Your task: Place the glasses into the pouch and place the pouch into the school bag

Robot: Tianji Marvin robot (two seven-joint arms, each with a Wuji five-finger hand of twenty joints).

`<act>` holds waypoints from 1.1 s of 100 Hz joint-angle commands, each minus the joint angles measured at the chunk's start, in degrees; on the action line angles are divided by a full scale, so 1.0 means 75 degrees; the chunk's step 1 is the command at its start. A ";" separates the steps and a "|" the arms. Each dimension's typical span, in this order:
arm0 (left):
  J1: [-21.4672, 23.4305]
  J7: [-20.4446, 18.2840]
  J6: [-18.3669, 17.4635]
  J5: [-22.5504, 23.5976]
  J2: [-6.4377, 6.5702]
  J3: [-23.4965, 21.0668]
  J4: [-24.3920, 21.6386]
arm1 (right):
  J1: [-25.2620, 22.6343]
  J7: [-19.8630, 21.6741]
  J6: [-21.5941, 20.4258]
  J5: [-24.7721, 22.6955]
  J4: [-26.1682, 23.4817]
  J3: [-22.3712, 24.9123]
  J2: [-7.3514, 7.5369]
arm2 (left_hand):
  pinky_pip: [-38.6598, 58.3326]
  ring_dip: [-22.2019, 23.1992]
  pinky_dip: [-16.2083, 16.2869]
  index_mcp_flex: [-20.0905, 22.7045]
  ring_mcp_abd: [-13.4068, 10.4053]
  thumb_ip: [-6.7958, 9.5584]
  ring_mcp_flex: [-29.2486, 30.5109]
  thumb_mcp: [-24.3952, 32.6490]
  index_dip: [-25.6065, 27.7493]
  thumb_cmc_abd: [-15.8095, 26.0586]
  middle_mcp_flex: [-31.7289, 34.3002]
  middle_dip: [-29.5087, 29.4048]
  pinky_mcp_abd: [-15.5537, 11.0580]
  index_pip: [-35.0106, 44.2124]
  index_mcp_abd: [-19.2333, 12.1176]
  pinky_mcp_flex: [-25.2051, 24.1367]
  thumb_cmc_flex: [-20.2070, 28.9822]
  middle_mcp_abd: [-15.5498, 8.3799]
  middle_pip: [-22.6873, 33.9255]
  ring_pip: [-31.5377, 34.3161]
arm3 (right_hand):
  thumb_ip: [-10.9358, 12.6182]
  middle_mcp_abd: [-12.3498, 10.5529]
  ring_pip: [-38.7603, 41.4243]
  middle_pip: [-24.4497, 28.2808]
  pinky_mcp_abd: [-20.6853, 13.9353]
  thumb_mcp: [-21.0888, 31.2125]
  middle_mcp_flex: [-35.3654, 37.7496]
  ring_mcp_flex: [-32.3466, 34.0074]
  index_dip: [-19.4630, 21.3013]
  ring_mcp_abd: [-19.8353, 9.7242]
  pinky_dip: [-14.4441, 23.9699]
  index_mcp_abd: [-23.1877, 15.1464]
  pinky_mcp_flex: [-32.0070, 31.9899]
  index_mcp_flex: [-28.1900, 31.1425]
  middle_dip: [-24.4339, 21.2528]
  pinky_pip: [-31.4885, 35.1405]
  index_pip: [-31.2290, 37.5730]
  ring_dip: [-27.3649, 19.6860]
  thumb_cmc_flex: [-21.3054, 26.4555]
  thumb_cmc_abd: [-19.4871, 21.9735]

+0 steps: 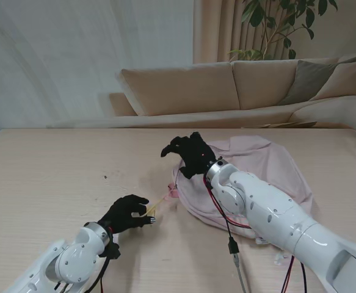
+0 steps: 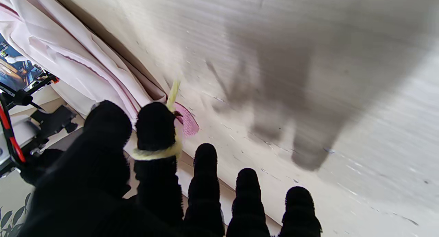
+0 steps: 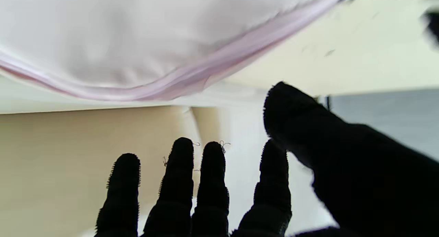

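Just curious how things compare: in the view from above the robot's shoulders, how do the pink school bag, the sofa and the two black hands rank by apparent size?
1. Sofa
2. Pink school bag
3. Right hand and left hand look about alike; I won't rank them.

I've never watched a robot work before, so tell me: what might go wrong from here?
The yellow cord is looped around a finger of the left hand; pulling away could drag the pink school bag or snag. The right hand hovers open over the bag and holds nothing, so the bag may slide.
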 commanded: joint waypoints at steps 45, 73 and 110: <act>0.0268 -0.0036 -0.0051 0.0211 -0.0024 -0.0329 -0.0278 | 0.1087 0.0871 -0.0543 -0.0194 0.0704 -0.1731 0.0053 | 0.0183 -0.0017 0.0166 0.0316 0.0002 0.0083 0.0043 0.0053 0.0207 0.0129 0.0163 0.0083 0.0167 0.0296 0.0002 -0.0073 -0.0274 0.0047 0.0056 0.0114 | 0.0243 -0.0811 -0.0800 -0.0654 -0.0191 0.1112 0.0216 -0.0524 -0.0364 -0.0661 -0.0572 -0.0233 -0.0124 0.0567 -0.0260 -0.0860 -0.0496 -0.0397 0.0518 -0.0779; 0.0294 -0.0070 -0.0070 0.0283 -0.0008 -0.0392 -0.0296 | 0.1574 0.0961 -0.0563 0.0281 0.1741 -0.2670 -0.0437 | 0.0180 -0.0014 0.0162 0.0319 0.0013 0.0081 0.0061 0.0053 0.0222 0.0127 0.0187 0.0084 0.0176 0.0293 -0.0021 -0.0067 -0.0286 0.0047 0.0061 0.0120 | 0.0059 -0.0851 -0.0764 -0.0840 -0.0093 0.0319 0.1228 -0.0357 0.0113 -0.0647 -0.0765 -0.0419 -0.0148 0.3240 -0.0245 -0.1112 0.0273 -0.0377 -0.0344 -0.0652; -0.0099 -0.0496 -0.0373 0.0462 0.0088 -0.0777 -0.0020 | 0.1373 0.0080 0.0784 0.0537 0.2000 -0.2410 -0.1059 | 0.0177 -0.0012 0.0155 0.0255 -0.0003 0.0086 0.0073 0.0034 0.0264 0.0166 0.0145 0.0081 0.0184 0.0299 -0.0062 -0.0057 -0.0312 0.0049 0.0045 0.0132 | -0.1144 0.1118 0.1708 0.0704 0.0514 0.0300 0.7896 0.4590 0.0577 0.0139 0.0481 0.0287 0.1138 0.6234 0.0190 0.0843 0.2134 0.0499 0.0425 0.0243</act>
